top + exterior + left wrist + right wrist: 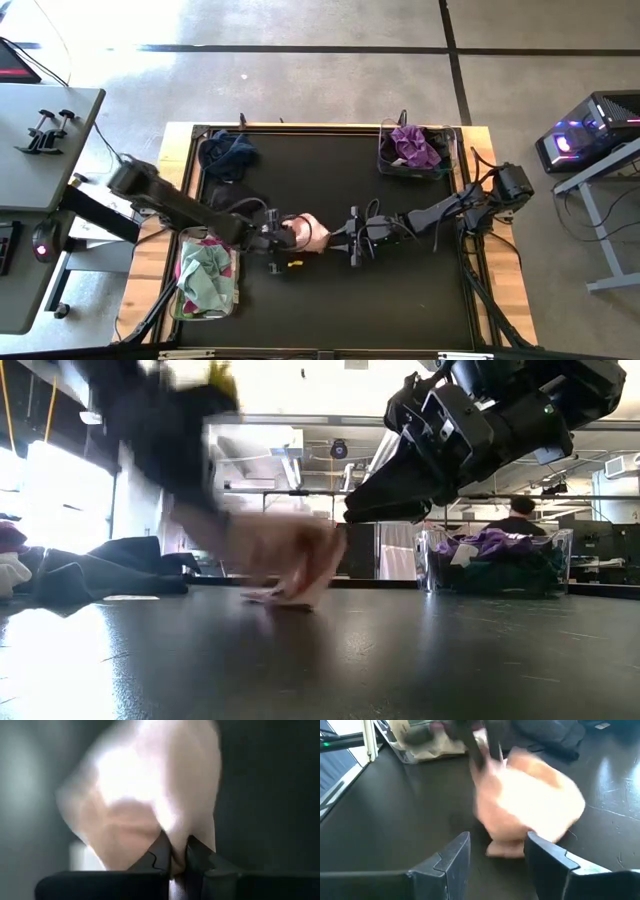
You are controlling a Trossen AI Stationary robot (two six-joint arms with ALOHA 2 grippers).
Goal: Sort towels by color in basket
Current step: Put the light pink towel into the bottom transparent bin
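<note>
A pink towel is bunched at the table's middle, and my left gripper is shut on it from its left side. In the low view the towel hangs blurred under that arm. My right gripper is open just right of the towel and touches nothing; in its wrist view the open fingers stand short of the pink towel. Navy towels lie heaped at the far left. Purple towels fill the far right basket. Mint and pink towels fill the near left basket. My left gripper pinches the pink towel between its two fingers at a gathered edge; how many layers, I cannot tell. The fingers slant down from the table's left. The towel hangs below them, and its lower end touches the table.
A clear basket stands at the far right corner and another at the near left edge. A small yellow piece lies near the left gripper. Bare dark mat spreads over the near right half. A person shows beyond the table.
</note>
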